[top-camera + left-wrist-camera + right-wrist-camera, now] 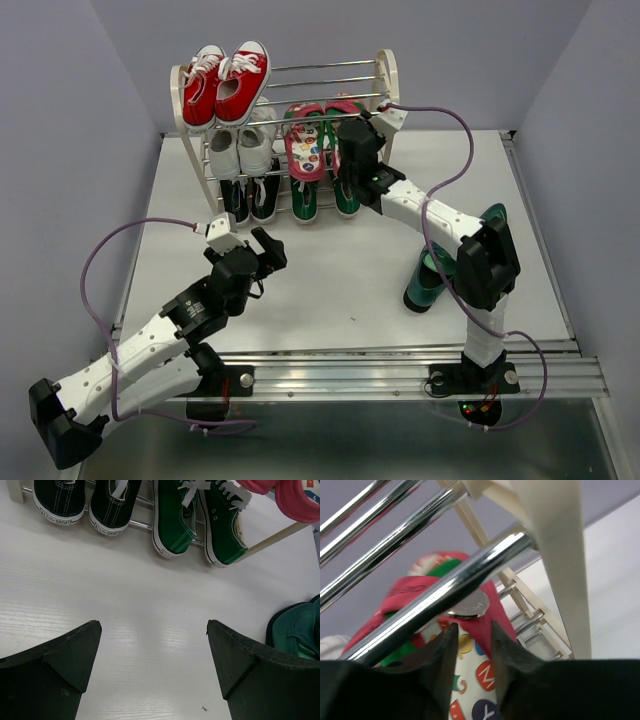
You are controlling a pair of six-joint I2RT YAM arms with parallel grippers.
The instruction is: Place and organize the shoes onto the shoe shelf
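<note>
At the shoe shelf (560, 555), the right gripper (473, 626) straddles a flip-flop (476, 678), grip unclear.

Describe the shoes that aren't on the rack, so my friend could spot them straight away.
Start at the white table and look at its right side, in front of the shoe rack. There, partly hidden behind the right arm, sit the dark-green heels. They are the only shoes on the bare table, and unlike the green sneakers on the rack they have no laces.
</note>
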